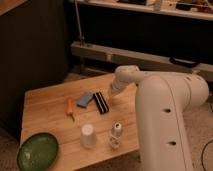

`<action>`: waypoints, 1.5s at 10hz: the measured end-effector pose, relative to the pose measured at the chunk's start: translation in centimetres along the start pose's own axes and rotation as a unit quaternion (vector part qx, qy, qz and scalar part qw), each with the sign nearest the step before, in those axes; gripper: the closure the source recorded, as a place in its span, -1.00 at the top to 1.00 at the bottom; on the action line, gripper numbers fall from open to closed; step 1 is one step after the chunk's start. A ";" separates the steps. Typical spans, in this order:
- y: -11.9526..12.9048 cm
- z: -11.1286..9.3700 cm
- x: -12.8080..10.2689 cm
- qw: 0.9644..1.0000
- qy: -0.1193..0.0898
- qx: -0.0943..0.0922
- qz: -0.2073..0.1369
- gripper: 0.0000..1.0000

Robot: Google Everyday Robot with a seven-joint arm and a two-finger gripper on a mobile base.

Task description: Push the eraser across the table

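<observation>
The eraser (101,102), a small black bar with pale stripes, lies near the middle of the light wooden table (47,107), touching the right side of a flat blue-grey block (85,99). My gripper (111,93) is at the end of the white arm, low over the table just right of the eraser's far end, close to it. The big white arm comes in from the right and covers the table's right side.
An orange carrot (69,106) lies left of the blue block. A white cup (88,135) and a small pale bottle (116,132) stand near the front edge. A green bowl (37,151) sits at the front left corner. Dark shelving stands behind the table.
</observation>
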 end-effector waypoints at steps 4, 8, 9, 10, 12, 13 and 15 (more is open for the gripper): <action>1.5 0.5 2.7 1.000 0.021 0.002 -0.015 -0.88; 3.7 1.4 3.5 0.999 0.037 -0.001 -0.039 -0.88; 4.2 1.5 3.3 0.998 0.037 -0.003 -0.042 -0.88; 4.6 1.7 3.0 0.998 0.037 -0.005 -0.042 -0.88; 6.1 2.2 2.1 0.998 0.037 -0.011 -0.049 -0.88; 7.2 2.7 1.5 0.998 0.038 -0.014 -0.054 -0.88; 8.0 3.2 1.2 0.997 0.041 -0.020 -0.056 -0.88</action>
